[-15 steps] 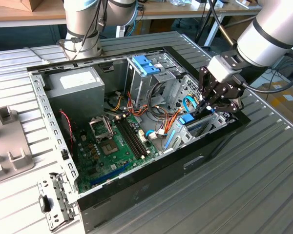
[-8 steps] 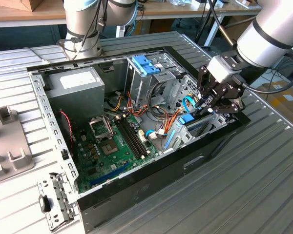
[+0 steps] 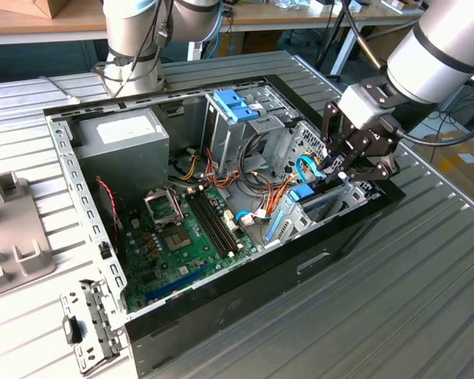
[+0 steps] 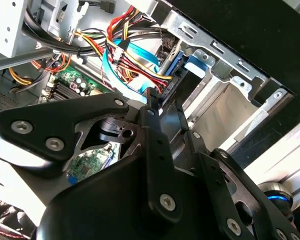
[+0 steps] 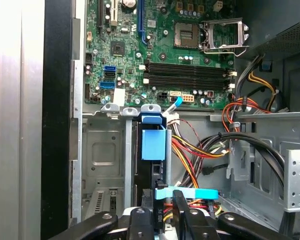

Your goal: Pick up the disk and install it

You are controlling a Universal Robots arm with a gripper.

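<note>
A ribbed grey metal table (image 3: 426,284) carries an open computer case (image 3: 245,276) lying on its side, with workbenches behind it. Inside lie the green motherboard (image 3: 182,237), a grey power supply (image 3: 122,138) at the exterior view's left, and a drive cage with a blue latch (image 3: 235,105) toward the back.

The arm reaches in from the exterior view's right, and its black gripper (image 3: 344,162) hangs over the case's bay at that end. There the disk (image 3: 312,201) stands on edge in the bay, beside the case's black wall, its blue carrier showing. In the first wrist view the disk (image 5: 153,150) appears as a dark slab with a blue tab on its end, sitting between metal bay walls, just below the motherboard's edge. The fingers (image 5: 180,205) stand close together right at the disk's near end, beside a light-blue flat cable (image 5: 187,193) that crosses there. Whether they pinch the disk or just stand against it, I cannot tell. Red, yellow and orange wires (image 5: 200,150) run next to the bay.
</note>
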